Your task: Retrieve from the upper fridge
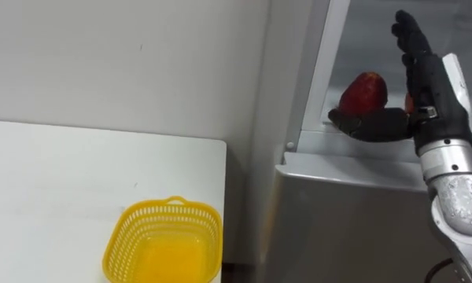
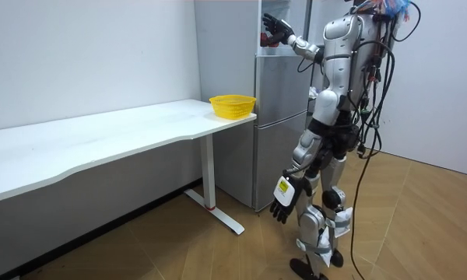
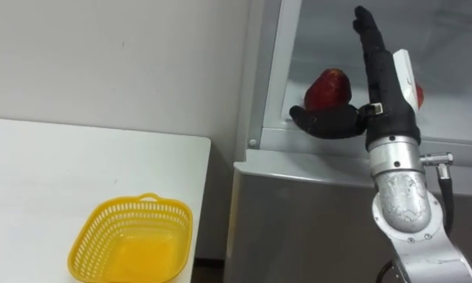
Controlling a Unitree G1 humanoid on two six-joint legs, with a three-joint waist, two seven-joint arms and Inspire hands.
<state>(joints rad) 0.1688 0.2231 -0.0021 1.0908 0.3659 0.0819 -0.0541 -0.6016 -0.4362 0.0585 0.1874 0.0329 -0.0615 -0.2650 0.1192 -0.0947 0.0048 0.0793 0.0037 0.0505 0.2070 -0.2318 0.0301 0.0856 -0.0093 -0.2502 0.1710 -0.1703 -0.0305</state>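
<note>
White wall backs a long white worktop, and at its far end stands a tall grey fridge with the upper compartment open. I stand on the wooden floor facing the fridge, just past the worktop's end, with my right arm raised to the open compartment.

A round red fruit with a glossy skin sits on the shelf of that upper compartment, close to the front edge and near the frame on my left. It is a little taller than it is wide. Its long axis runs close to upright, the narrower crown pointing up and the broad base on the shelf.

My right hand is held up just to the right of the fruit, edge-on to the camera. The fingers are straight, pressed side by side and pointing upward. The thumb is stretched out to my left across the front of the fruit's base. Nothing is curled round the fruit, and I cannot tell whether the thumb touches the skin or only lies in front of it. A second small patch of red shows by the palm's edge, and I cannot tell what it is.

A yellow plastic mesh basket with a small handle on its rim stands on the worktop's corner nearest the fridge, well below the fruit and apart from it.

My left hand hangs beside my thigh, fingers loose and pointing at the floor, holding nothing.
</note>
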